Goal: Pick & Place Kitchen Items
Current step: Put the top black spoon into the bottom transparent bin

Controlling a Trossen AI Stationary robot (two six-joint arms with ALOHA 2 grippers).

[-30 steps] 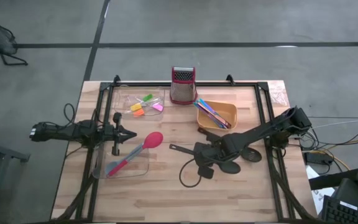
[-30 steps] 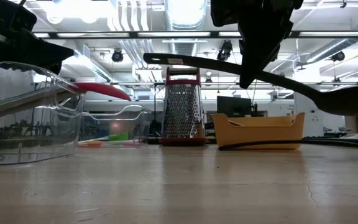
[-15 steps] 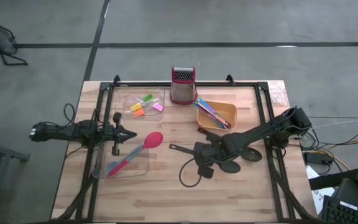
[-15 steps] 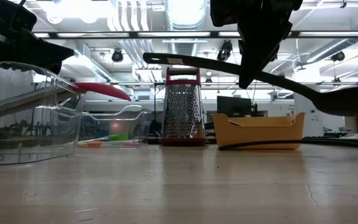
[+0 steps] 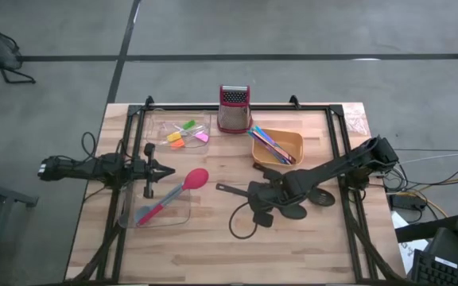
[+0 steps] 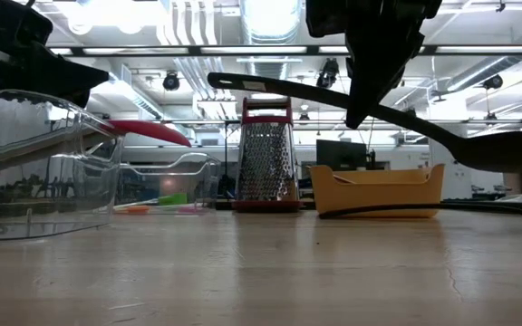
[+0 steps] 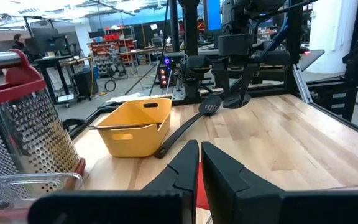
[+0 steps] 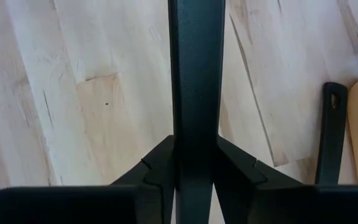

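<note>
Right wrist view shows the right hand (image 8: 194, 177) clamped on a long black solid spoon (image 8: 194, 74), whose handle runs out of frame. In the low view it hangs above the tabletop (image 6: 261, 272), its bowl cut off at the edge. The left hand (image 5: 168, 171), fingers pinched together, waits beside the red-headed spoon (image 5: 196, 179) in a clear tray (image 5: 133, 216).

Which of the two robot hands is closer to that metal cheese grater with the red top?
The right, though not by much. The right gripper, holding a black solid spoon, is toward the table's near side from the grater. The left gripper, shut, sits farther off by the clear tray.
</note>
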